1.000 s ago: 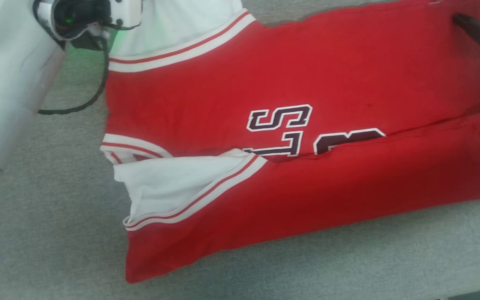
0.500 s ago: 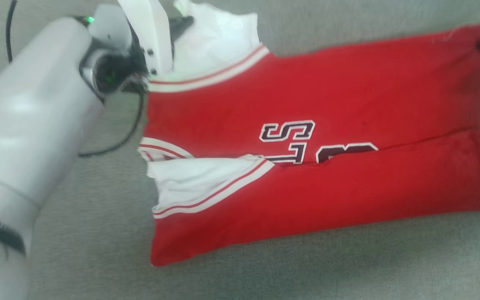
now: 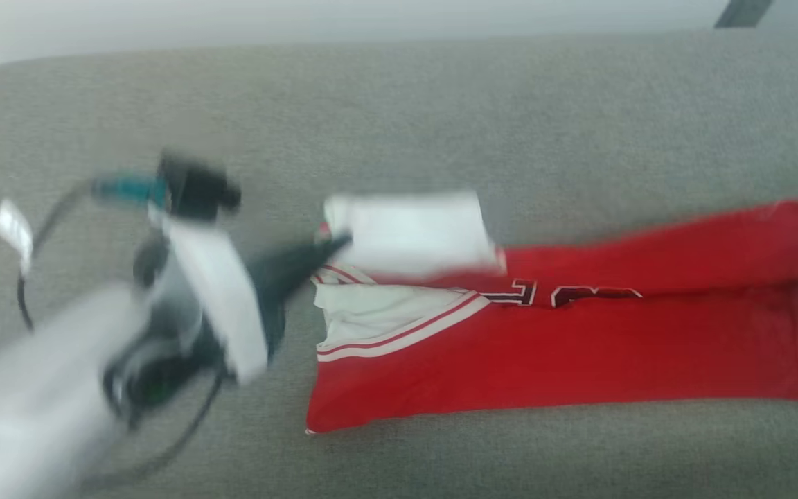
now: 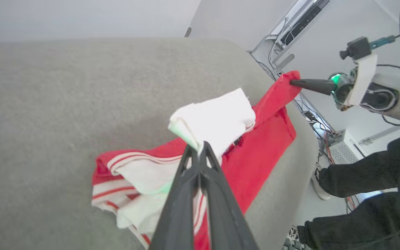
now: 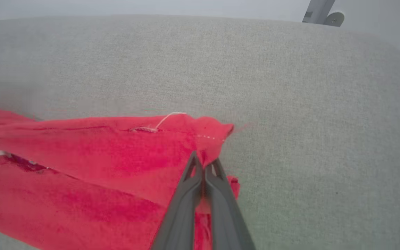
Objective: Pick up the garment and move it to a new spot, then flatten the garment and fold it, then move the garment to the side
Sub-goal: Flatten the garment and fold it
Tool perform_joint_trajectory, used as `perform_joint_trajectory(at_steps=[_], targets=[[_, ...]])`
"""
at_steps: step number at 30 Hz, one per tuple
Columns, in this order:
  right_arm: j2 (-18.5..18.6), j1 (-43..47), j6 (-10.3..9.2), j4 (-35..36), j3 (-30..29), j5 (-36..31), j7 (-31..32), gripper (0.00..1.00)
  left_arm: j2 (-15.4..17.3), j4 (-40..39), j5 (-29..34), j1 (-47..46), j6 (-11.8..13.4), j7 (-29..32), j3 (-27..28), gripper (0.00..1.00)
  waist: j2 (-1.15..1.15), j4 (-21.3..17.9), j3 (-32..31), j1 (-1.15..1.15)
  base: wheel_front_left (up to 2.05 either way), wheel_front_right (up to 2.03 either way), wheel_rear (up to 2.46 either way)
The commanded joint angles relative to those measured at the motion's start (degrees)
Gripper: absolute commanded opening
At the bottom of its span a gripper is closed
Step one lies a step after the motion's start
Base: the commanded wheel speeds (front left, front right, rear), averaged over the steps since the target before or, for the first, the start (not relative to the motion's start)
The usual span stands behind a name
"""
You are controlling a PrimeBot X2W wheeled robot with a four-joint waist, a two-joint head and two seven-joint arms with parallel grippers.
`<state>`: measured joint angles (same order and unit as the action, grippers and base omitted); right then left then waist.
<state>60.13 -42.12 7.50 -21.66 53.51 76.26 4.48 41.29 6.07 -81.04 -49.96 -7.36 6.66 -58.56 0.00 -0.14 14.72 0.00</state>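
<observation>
at opposite ends, left claw (image 4: 199, 148) and right claw (image 5: 204, 162) pinch the garment (image 3: 565, 353)

A grey woven-cloth pad (image 4: 64, 97) lies broad, with rounded corners. A pale wall (image 4: 82, 17) stands beyond its far edge. Off its side, a person's legs in dark trousers (image 4: 366, 173) and a pale shoe (image 4: 319, 189) are near tangled floor cables (image 4: 319, 132). A grey post (image 5: 319, 12) rises past its far corner.
</observation>
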Motion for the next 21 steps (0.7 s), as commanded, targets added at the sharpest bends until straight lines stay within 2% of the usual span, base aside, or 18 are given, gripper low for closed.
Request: perform_joint_trajectory(at_steps=[1, 4, 7, 11, 19, 20, 21], targets=[[1.34, 2.61, -0.02, 1.07, -0.12, 0.79, -1.59, 0.0, 1.37, -3.1, 0.72, 3.55, 0.73, -1.84, -0.53, 0.0, 0.0, 0.71, -0.59, 0.0, 0.0, 0.0, 0.0], [2.87, 6.57, -0.01, 3.37, -0.22, 1.82, -4.15, 0.0, 4.02, -7.65, 1.91, 9.12, 3.28, -4.89, -1.77, 0.0, 0.0, 0.94, -0.21, 0.0, 0.0, 0.0, 0.0], [3.72, 9.97, -0.01, 4.3, -0.29, 2.59, -6.44, 0.0, 4.31, -9.48, 2.51, 13.47, 5.16, -7.65, -3.01, 0.0, 0.0, 1.13, 0.44, 0.0, 0.0, 0.0, 0.0], [2.88, 12.39, -0.02, 3.4, -0.05, 2.28, -8.32, 0.0, 2.42, -7.1, 3.78, 16.16, 6.11, -9.28, -4.87, 0.0, 0.0, 1.07, 1.46, 0.0, 0.0, 0.0, 0.0], [-1.3, 11.69, -0.01, -0.42, 0.71, 0.57, -8.92, 0.0, -2.64, 4.0, 6.47, 16.05, 5.06, -10.49, -7.24, 0.0, 0.0, 0.1, 2.71, 0.0, 0.0, 0.0, 0.0], [-1.63, 11.53, -0.01, -0.56, 0.81, 0.24, -9.1, 0.36, -3.08, 5.13, 6.8, 15.92, 4.9, -10.98, -7.17, 0.04, 0.0, -0.05, 2.68, 0.0, 0.0, 0.0, 0.0], [-1.77, 11.52, -0.01, -0.58, 0.89, 0.08, -9.17, 0.64, -3.46, 6.15, 7.19, 15.89, 4.67, -11.61, -7.18, 0.26, 0.0, -0.17, 2.57, 0.0, 0.0, 0.0, 0.0]])
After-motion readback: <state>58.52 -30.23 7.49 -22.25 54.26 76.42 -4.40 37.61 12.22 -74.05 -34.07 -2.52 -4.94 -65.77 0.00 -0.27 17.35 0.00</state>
